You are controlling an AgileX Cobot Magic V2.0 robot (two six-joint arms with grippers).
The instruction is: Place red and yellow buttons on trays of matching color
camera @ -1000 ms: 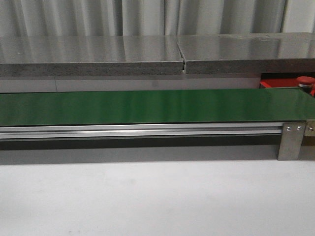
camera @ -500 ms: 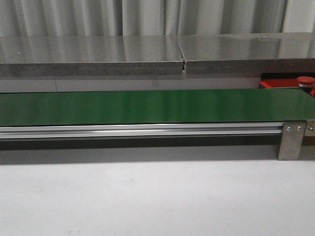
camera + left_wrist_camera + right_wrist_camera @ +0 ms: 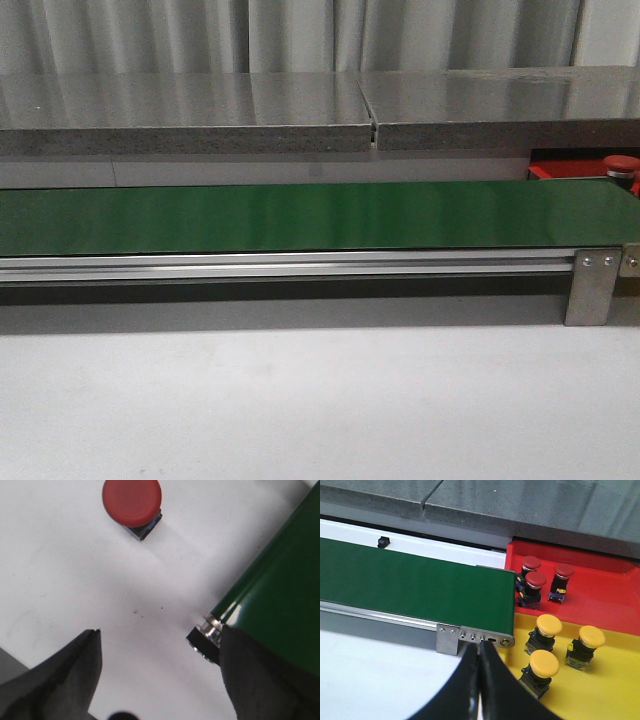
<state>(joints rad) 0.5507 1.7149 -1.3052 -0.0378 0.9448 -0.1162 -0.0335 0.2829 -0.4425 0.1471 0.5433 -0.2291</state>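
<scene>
The left tool [image 3: 157,672] is spread wide above the white desk [image 3: 60,580], with one red button [image 3: 132,502] standing on the desk beyond its fingers, beside the green belt [image 3: 280,600]. The right tool [image 3: 479,680] is pressed together, empty. Three red buttons [image 3: 536,582] sit in the red tray [image 3: 610,595], three yellow buttons [image 3: 549,626] in the yellow tray [image 3: 615,680].

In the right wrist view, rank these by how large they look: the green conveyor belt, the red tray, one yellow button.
1. green conveyor belt
2. red tray, partly cut off by the frame, so its full extent is unsure
3. yellow button, clearly the smallest
</scene>
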